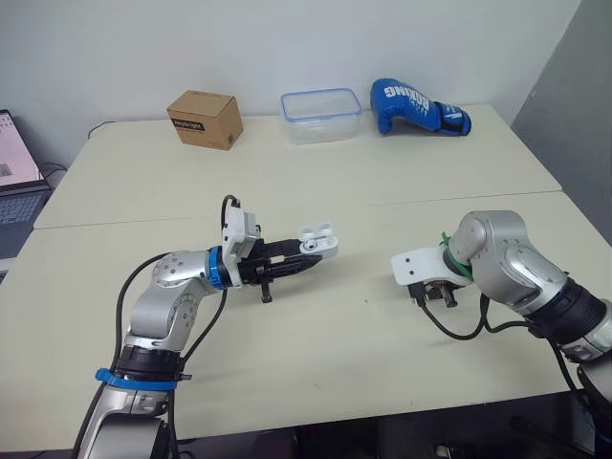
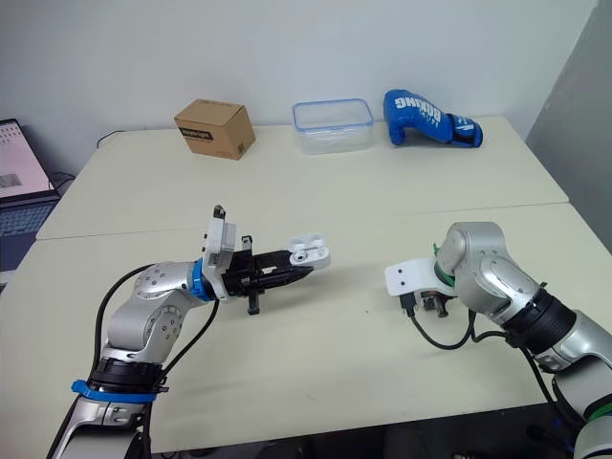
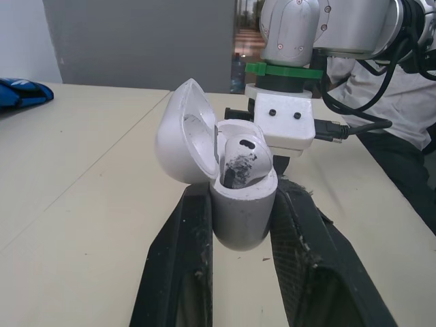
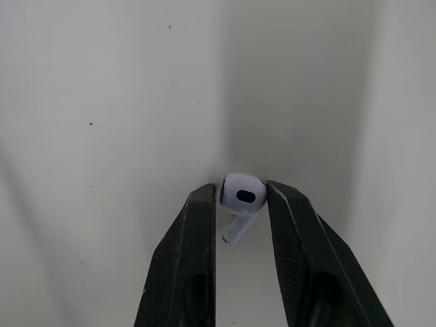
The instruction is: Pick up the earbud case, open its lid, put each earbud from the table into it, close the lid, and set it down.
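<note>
Here left fingers (image 3: 176, 272) clamp the earbud case (image 3: 242, 214), right fingers (image 4: 187, 259) an earbud (image 4: 243, 195); glove (image 1: 416, 107) well back.

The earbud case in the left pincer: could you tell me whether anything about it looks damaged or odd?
Yes: the seated earbud inside the earbud case, held lid-open by the left pincer, has dark, scuffed-looking smudges across its face, unlike the clean second earbud between the fingers of the right pincer. Whether dirt or wear, I cannot tell.

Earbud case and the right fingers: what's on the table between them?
Nothing: the left eye view shows bare table between the earbud case and the right gripper gripping an earbud.
</note>
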